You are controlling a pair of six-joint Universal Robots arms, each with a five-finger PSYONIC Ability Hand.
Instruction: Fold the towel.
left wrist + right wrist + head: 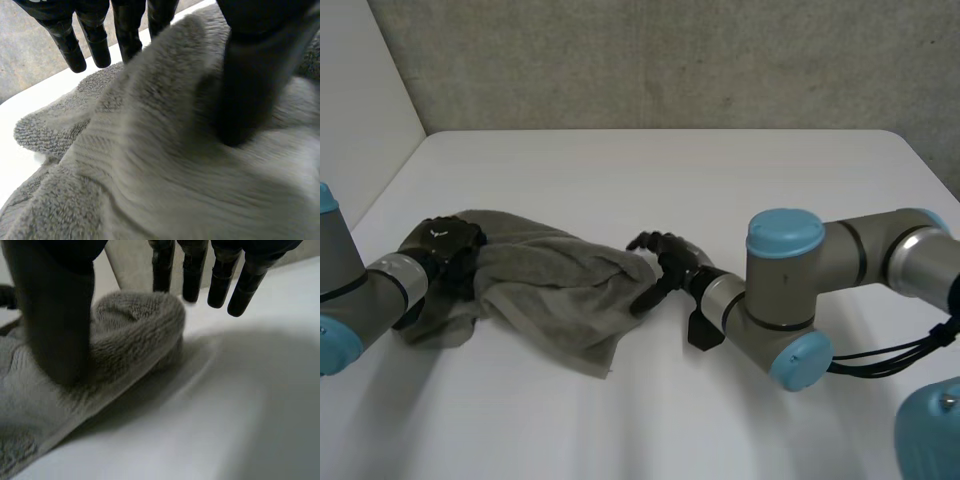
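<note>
Nearest, off the blue-capped arm, the right robot hand reached for the crumpled grey terry towel's right corner on the white desk. The left robot hand was open at its left end. Shallow pinches could slip.

A white table with rounded far corners stood against a rough grey wall that ran along its far edge. Beside the table's left edge rose a smooth pale wall. Soft, even light lay on the tabletop.
</note>
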